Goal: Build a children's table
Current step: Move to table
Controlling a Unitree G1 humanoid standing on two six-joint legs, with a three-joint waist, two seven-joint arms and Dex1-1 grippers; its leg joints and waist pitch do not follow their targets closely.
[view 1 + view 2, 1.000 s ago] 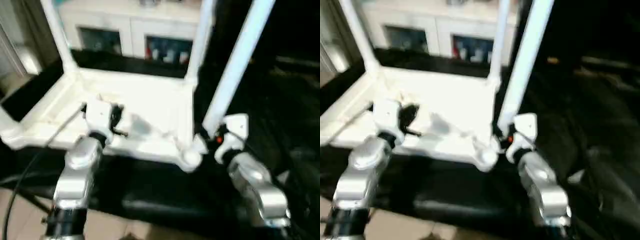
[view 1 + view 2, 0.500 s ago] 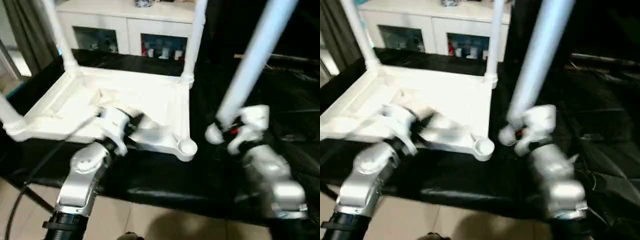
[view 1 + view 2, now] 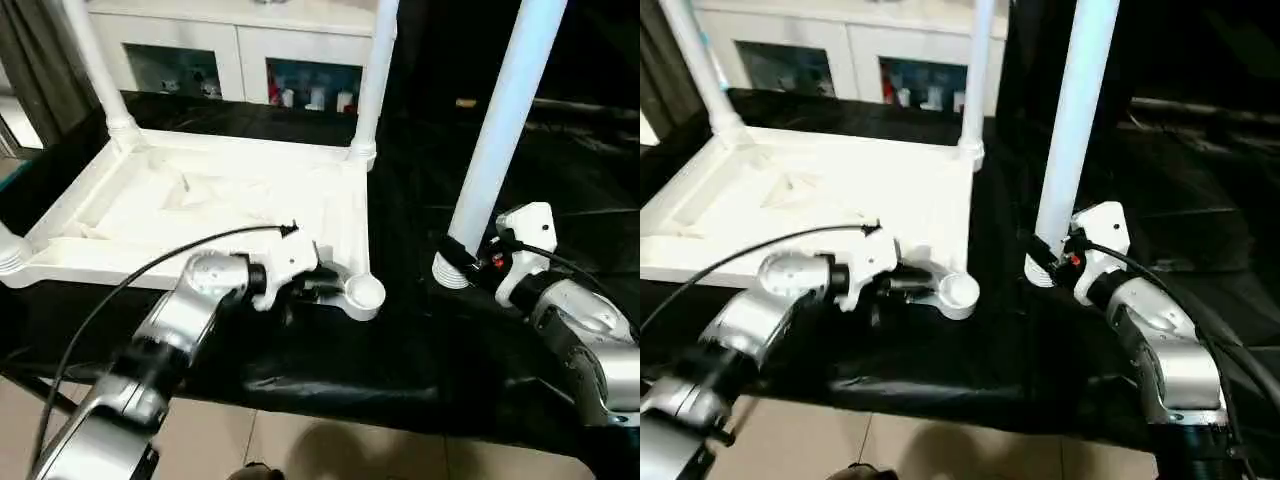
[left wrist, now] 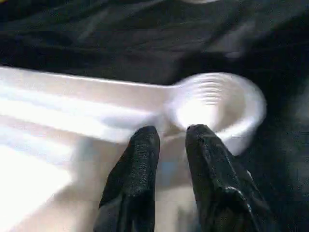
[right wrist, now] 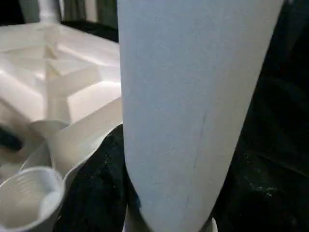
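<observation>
A: Right gripper (image 3: 462, 262) first. You have it clamped low on the loose leg (image 3: 497, 130), just above the flared end. The leg is held somewhat tilted, foot clear of the black sheet (image 3: 400, 330).

B: And the socket?

A: The empty corner socket (image 3: 364, 292) lies toward your left from the leg's foot, near but apart, mouth up. The top (image 3: 200, 205) lies upside down; two far corners already carry legs, and a third stub shows at the near-left corner.

B: Left gripper?

A: Left gripper (image 4: 169, 137) sits at that same socket, fingers (image 4: 145, 145) closed on the top's corner beside it, holding the top.

B: So which arm moves?

A: My read: the right. Carry the leg sideways over the socket, bring its axis vertical.
</observation>
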